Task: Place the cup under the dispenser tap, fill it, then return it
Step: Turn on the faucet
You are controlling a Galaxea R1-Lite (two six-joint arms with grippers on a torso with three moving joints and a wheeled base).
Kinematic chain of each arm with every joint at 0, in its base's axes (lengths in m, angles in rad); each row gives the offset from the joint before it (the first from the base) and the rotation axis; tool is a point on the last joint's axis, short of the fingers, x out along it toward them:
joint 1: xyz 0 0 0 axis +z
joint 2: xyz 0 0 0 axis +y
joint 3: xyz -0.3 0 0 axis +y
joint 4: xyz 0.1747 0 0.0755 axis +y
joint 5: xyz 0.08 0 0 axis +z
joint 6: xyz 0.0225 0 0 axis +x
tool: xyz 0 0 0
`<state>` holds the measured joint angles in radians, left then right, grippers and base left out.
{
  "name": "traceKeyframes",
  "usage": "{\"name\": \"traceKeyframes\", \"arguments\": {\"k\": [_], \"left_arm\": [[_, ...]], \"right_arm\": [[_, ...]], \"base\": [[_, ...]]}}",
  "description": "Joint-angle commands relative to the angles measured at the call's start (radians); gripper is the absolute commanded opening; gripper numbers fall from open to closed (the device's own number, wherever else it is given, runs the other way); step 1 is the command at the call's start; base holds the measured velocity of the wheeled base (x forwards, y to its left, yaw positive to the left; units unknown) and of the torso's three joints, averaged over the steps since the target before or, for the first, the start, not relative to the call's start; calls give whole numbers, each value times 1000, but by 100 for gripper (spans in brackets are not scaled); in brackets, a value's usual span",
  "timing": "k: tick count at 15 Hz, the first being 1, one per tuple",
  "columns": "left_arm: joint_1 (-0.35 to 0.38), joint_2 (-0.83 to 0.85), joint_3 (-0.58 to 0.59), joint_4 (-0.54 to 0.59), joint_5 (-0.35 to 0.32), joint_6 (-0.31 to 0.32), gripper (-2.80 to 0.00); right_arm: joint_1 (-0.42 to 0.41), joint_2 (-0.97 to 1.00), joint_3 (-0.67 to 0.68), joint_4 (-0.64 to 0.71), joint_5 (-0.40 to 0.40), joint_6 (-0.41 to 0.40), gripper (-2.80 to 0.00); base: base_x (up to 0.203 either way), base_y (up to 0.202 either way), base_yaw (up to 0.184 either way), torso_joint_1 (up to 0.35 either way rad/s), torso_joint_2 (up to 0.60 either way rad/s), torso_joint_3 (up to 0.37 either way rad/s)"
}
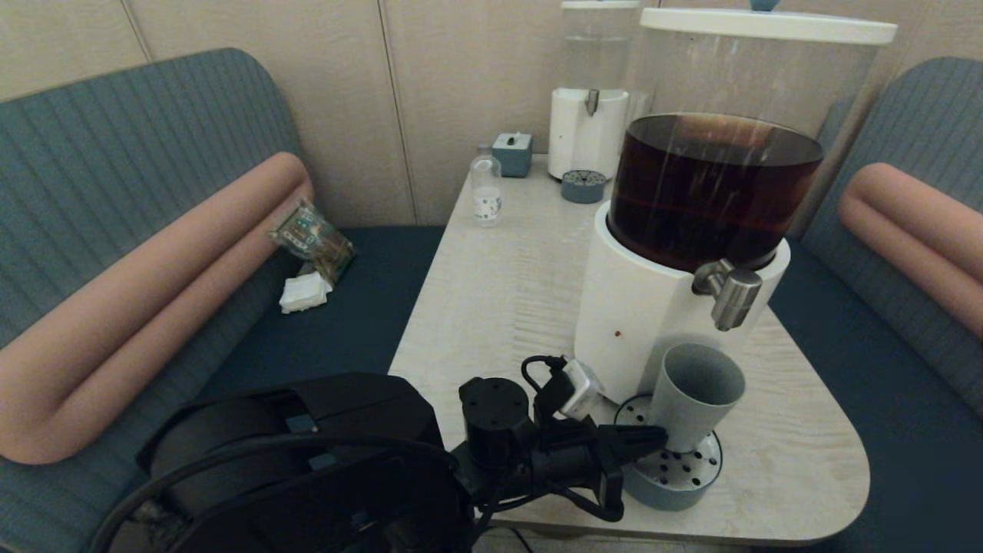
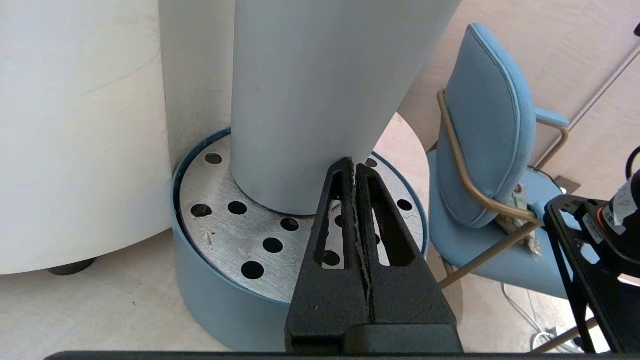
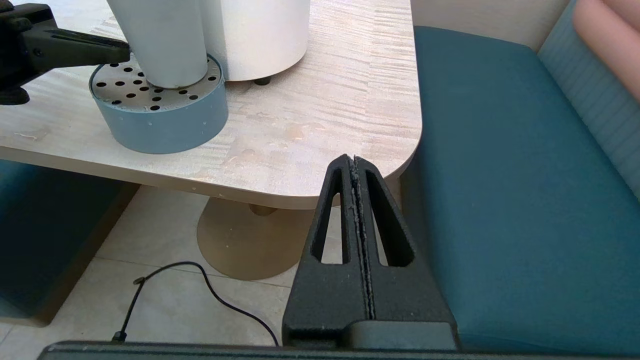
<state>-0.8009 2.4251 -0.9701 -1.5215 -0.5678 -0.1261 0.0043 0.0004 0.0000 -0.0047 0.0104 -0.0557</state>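
Our left claw (image 1: 649, 439) sits low at the front of the surface (image 1: 499, 284), its fingers pressed together and pinching nothing, the tips touching or just short of the lower wall of the cup (image 1: 695, 403). The cup stands just past the tips on the perforated drip tray (image 1: 680, 480), looking tilted in the head view, its mouth below and slightly left of the tap (image 1: 733, 296) on the dark-liquid dispenser (image 1: 653, 307). We judge it already stands upright under the tap. Far right, above the height of the surface, our right claw (image 3: 356, 162) is parked, fingers together.

Two dispensers (image 1: 683, 253), one cup (image 1: 691, 399)
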Motion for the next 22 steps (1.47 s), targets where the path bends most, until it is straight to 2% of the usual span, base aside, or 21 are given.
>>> {"name": "traceKeyframes", "arguments": {"k": [1, 7, 11, 16, 19, 22], "left_arm": [[0, 6, -1, -9, -3, -1, -280], [-1, -47, 65, -9, -1, -1, -280], [-2, -167, 193, -9, 10, -2, -280], [27, -486, 404, -9, 146, -55, -280], [110, -696, 486, -9, 253, -106, -280], [308, -853, 520, -9, 369, -154, -280]], "right_arm": [[0, 0, 1, 0, 0, -1, -280], [0, 0, 0, 0, 0, -1, -280], [0, 0, 1, 0, 0, -1, -280], [0, 0, 0, 0, 0, -1, -280], [0, 0, 1, 0, 0, -1, -280], [0, 0, 0, 0, 0, -1, -280]], "base": [[0, 0, 0, 0, 0, 0], [0, 0, 0, 0, 0, 0], [0, 0, 0, 0, 0, 0], [0, 0, 0, 0, 0, 0], [0, 0, 0, 0, 0, 0], [0, 0, 0, 0, 0, 0]]}}
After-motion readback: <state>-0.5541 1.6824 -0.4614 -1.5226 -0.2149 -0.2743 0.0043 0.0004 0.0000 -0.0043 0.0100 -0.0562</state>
